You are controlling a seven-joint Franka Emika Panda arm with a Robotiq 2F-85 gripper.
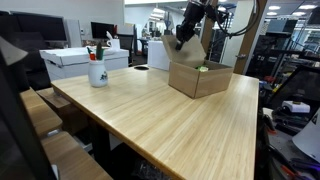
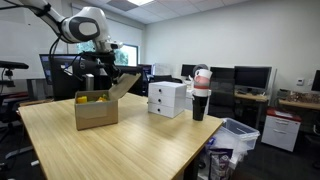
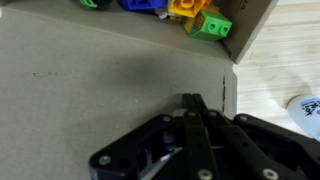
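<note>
A white mug is seen on the table, well apart from the cardboard box. A white drawer unit stands just beside the box. Coloured toy blocks are held inside the box. The pincer is shown clenched with nothing between its tips, directly over the box's raised flap. Whether the flap is touched cannot be told. The blocks lie beyond the flap's edge.
</note>
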